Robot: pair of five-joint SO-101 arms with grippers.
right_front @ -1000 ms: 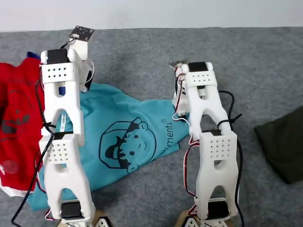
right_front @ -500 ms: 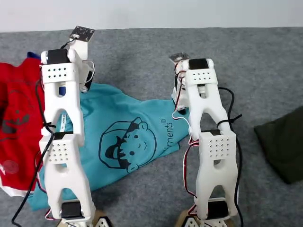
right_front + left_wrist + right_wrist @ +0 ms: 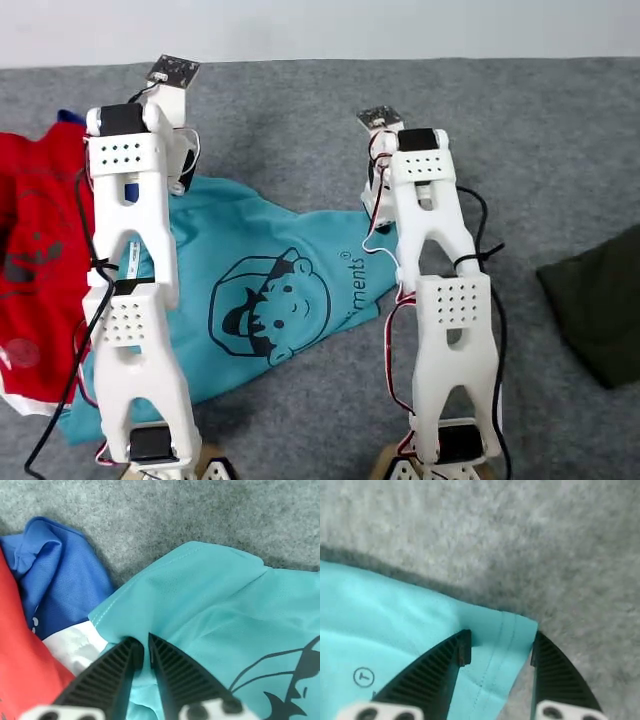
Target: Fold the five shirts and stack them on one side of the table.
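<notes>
Far left edge of worktop (image 3: 520,130), grey and felt-like: red shirt (image 3: 35,250) lying unfolded, running off the edge of the high view. A blue shirt (image 3: 55,580) pokes out from beneath it at the far end. A white strip of cloth (image 3: 75,647) shows between the blue and the red in the left wrist view.

Left arm (image 3: 130,290) stretched out over the seam between the red shirt and the teal shirt (image 3: 270,290). Left hand (image 3: 143,641) down at the teal shirt's far left edge, just beside the blue one. Jaws drawn nearly together, clenched on a pinch of teal cloth.

Teal shirt spread flat between the two arms, not folded. A dark-outlined cartoon head (image 3: 268,305) faces up at its middle. Its left part passes under the left arm and touches the red shirt. Its right corner reaches the right arm (image 3: 450,320).

Right hand (image 3: 500,649) low over that right corner, released. Jaws wide, one fingertip on the teal cloth, the other just off the hem on bare grey worktop. The stitched corner lies between them, not gripped.

Far right, well apart from the rest: a dark green shirt (image 3: 595,310), lying flat with straight edges, partly cut off by the edge of the high view.
</notes>
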